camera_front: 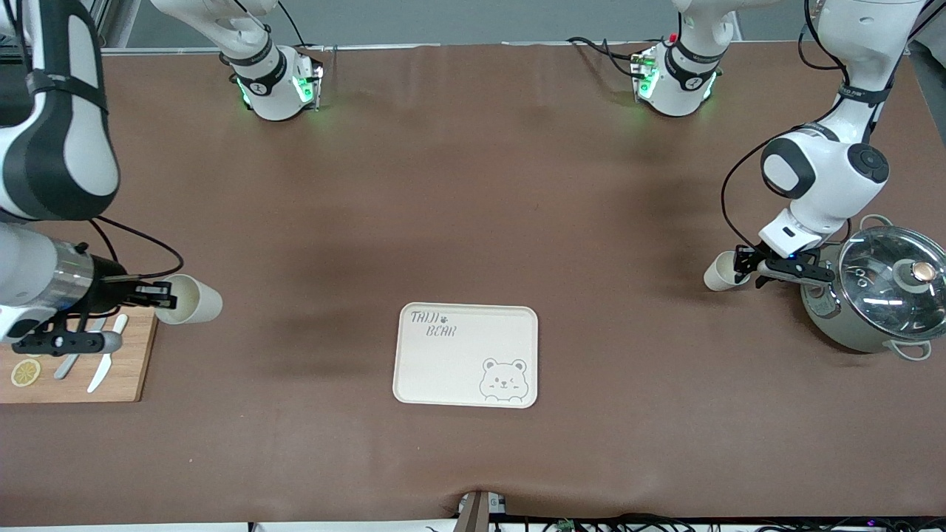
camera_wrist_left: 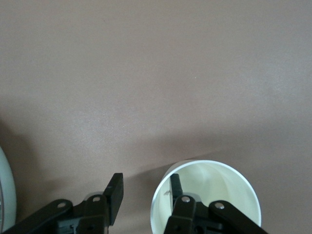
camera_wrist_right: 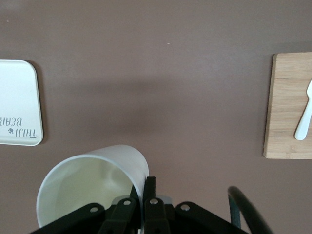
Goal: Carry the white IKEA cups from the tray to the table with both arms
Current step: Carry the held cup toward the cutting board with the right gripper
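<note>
Now both cups are off the tray (camera_front: pixel 465 355).
Left gripper (camera_front: pixel 746 264), fingers parted, frees one cup (camera_front: pixel 718 273) on the surface at the tray's two o'clock; right gripper (camera_front: pixel 157 294) pinches the other cup's (camera_front: pixel 194 299) rim at ten o'clock. Light, stiff, slippery: grip the rim.

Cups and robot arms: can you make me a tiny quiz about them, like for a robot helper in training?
1. True or false: a cup stands on the tray.
2. The right gripper pinches the rim of: A) a white cup, B) a knife, C) a lemon slice.
3. Fill in: the left gripper, jaws open, has one finger inside the other cup, beside the grey ____.

Key: 1 false; 2 A; 3 pot.
</note>
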`<state>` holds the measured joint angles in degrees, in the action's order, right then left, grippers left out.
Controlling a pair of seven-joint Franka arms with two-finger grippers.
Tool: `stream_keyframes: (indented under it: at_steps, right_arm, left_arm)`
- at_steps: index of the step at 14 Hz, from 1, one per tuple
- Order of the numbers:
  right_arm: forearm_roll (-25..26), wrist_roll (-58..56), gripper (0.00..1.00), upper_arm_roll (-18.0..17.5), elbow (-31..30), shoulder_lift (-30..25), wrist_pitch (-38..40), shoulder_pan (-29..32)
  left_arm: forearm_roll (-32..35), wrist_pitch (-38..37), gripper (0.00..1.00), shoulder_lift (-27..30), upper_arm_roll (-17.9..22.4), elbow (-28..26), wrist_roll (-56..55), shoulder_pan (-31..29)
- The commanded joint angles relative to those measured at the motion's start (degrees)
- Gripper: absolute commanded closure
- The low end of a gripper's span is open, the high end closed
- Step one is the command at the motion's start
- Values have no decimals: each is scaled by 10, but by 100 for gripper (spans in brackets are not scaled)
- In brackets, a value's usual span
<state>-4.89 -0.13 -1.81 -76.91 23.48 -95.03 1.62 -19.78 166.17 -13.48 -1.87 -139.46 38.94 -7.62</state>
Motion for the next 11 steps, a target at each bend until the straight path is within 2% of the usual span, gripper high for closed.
stream_keyframes:
  at_steps: [1, 2, 4, 11]
  right_arm:
    - [-16, -42, 100, -8, -17, 2, -20, 27]
    - [-16, -52, 100, -8, -34, 3, -41, 32]
    - [-16, -63, 100, -8, -76, 1, -83, 36]
    - [-9, -76, 100, -7, -164, 2, -226, 37]
  left_arm:
    - [-14, -4, 46, 27, -2, -19, 11, -2]
    - [-14, -4, 36, 28, -2, -21, 11, -2]
    - [-14, -5, 31, 36, -2, -28, 10, -2]
    - [-14, -5, 30, 59, -2, -49, 9, -3]
